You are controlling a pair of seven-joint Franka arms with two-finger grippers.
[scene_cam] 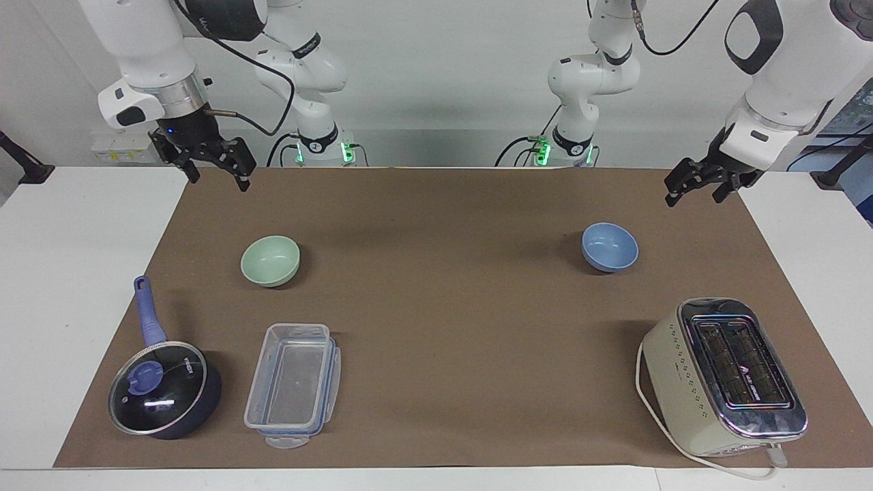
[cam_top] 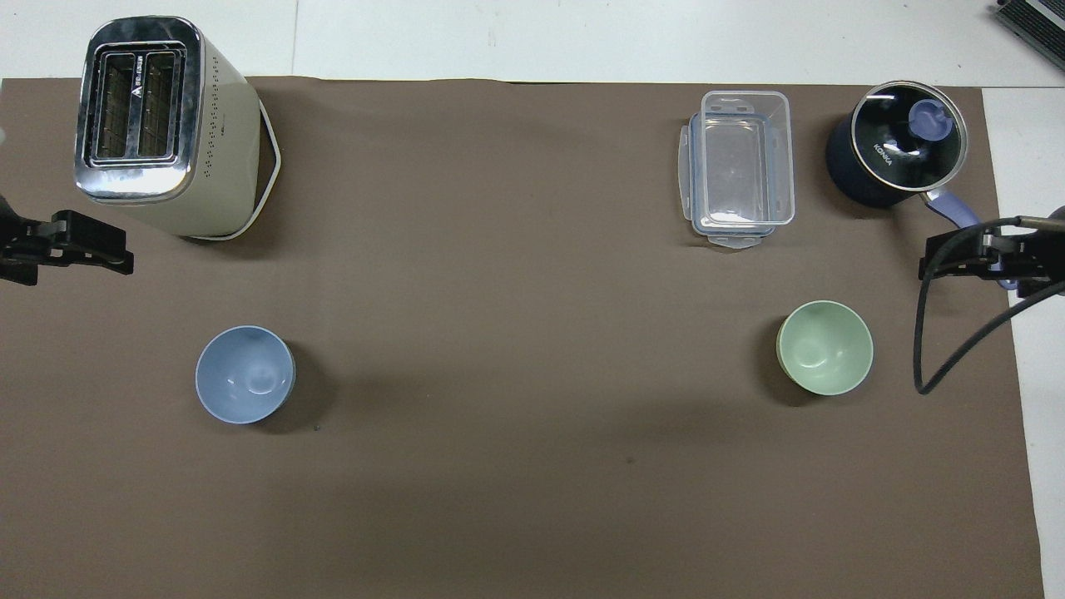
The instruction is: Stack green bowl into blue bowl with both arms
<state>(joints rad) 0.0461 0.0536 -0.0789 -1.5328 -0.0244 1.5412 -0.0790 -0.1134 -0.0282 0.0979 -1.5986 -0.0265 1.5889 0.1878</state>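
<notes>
Facing view: green bowl (scene_cam: pixel 270 260) sits toward the right arm's end of the table (scene_cam: pixel 436 320), blue bowl (scene_cam: pixel 609 247) toward the left arm's end. Right end effector (scene_cam: pixel 217 175) hangs open over the robots' edge; left end effector (scene_cam: pixel 702 189) hangs open and empty too.

Overhead view: both bowls stand upright, well apart, each empty.

One of your cameras sits high across the table (scene_cam: pixel 82 273), facing the two arm bases and taking in the whole brown mat (scene_cam: pixel 443 327) from a distance. Your other camera hangs above the robots' end, looking steeply down and forward. Both share the mat, toaster (scene_cam: pixel 724 375), both bowls, saucepan (cam_top: pixel 897 155) and container, half a turn apart.
</notes>
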